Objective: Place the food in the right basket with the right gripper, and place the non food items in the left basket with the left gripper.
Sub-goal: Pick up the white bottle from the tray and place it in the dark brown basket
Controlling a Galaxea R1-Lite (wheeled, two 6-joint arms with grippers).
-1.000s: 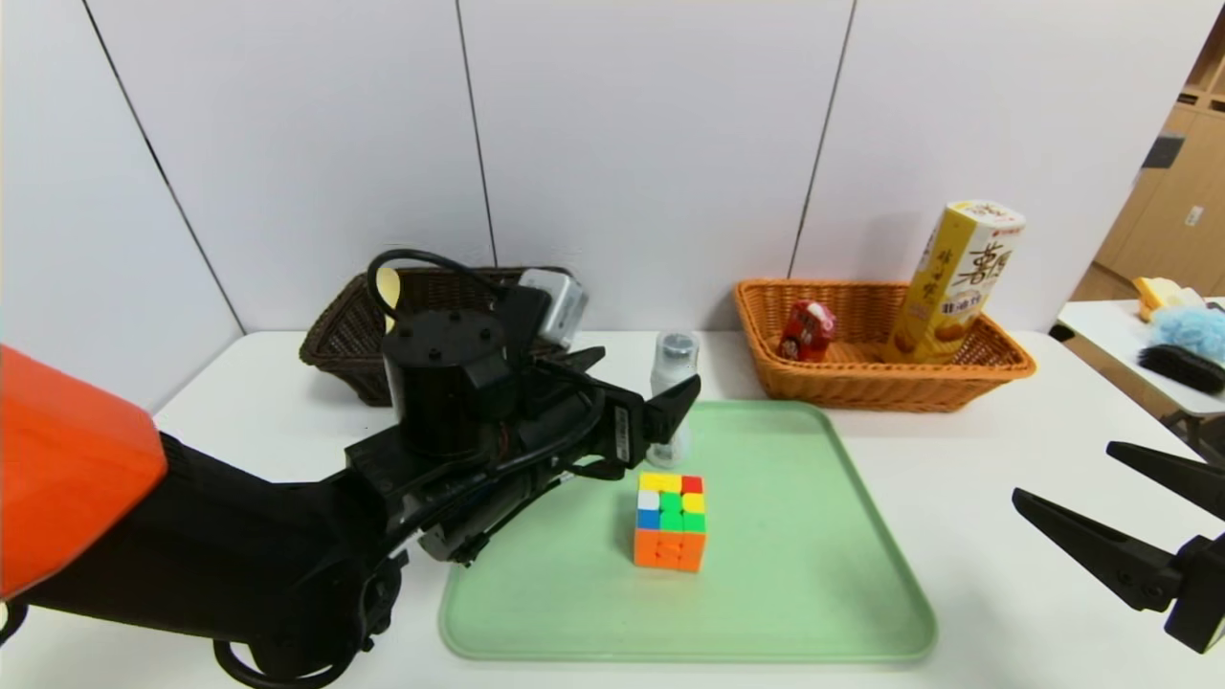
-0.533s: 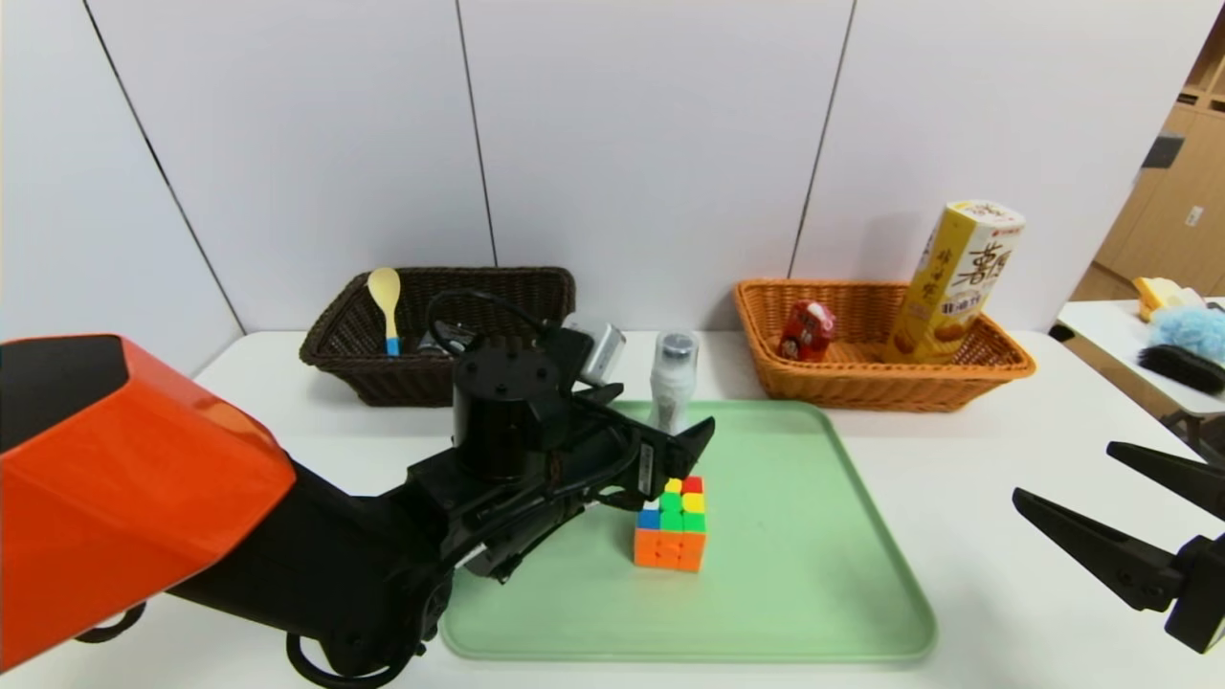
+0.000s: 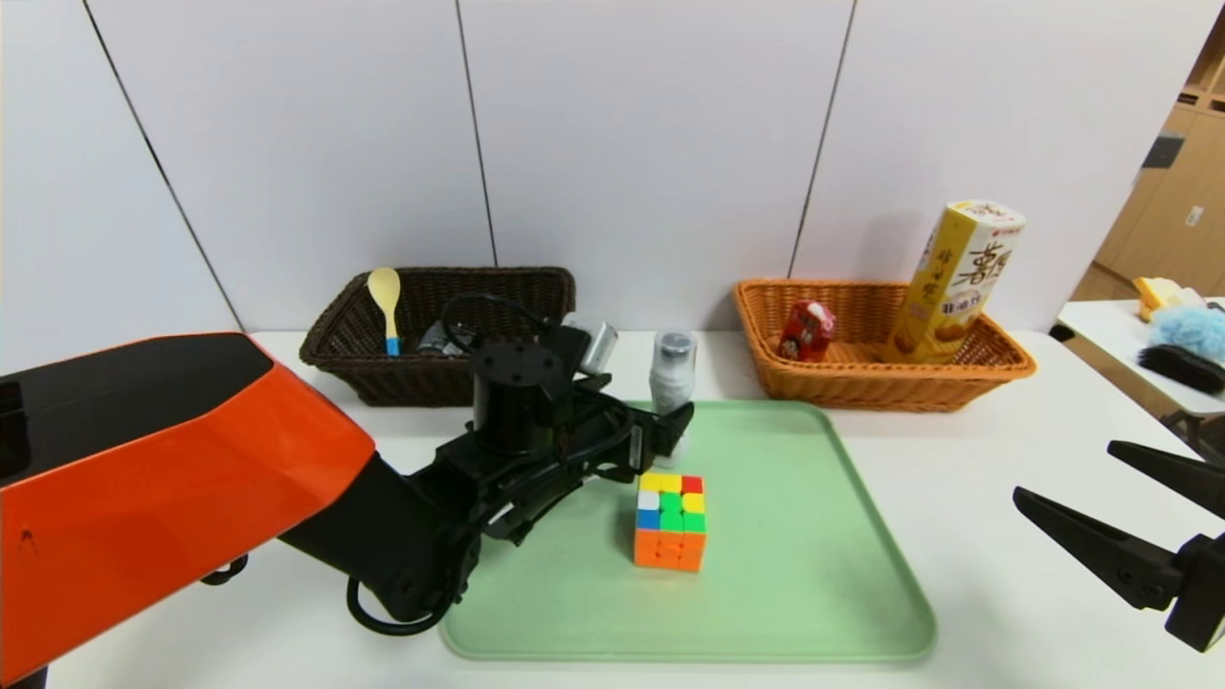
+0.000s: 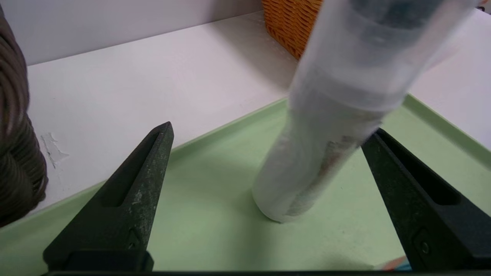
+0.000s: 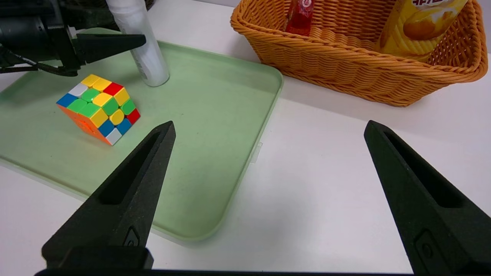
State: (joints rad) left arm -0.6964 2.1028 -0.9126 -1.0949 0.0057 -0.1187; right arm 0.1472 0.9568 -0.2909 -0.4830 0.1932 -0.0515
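A white bottle (image 3: 673, 368) stands at the back of the green tray (image 3: 813, 574), with a Rubik's cube (image 3: 670, 522) in front of it. My left gripper (image 3: 667, 429) is open and above the tray, its jaws on either side of the bottle's middle; one finger looks to touch it. The left gripper (image 4: 270, 130) holds nothing. My right gripper (image 3: 1065, 471) is open and empty, parked over the table right of the tray (image 5: 215, 96). The right wrist view also shows the cube (image 5: 99, 109) and the bottle (image 5: 144, 57).
A dark basket (image 3: 421, 378) at the back left holds a yellow spoon (image 3: 386, 297) and other items. An orange basket (image 3: 861, 388) at the back right holds a red packet (image 3: 807, 330) and a tall yellow box (image 3: 957, 277). A side table (image 3: 1101, 325) stands far right.
My left arm moved a little near the bottle and dropped so its open jaws straddle the bottle. The right arm has not moved.
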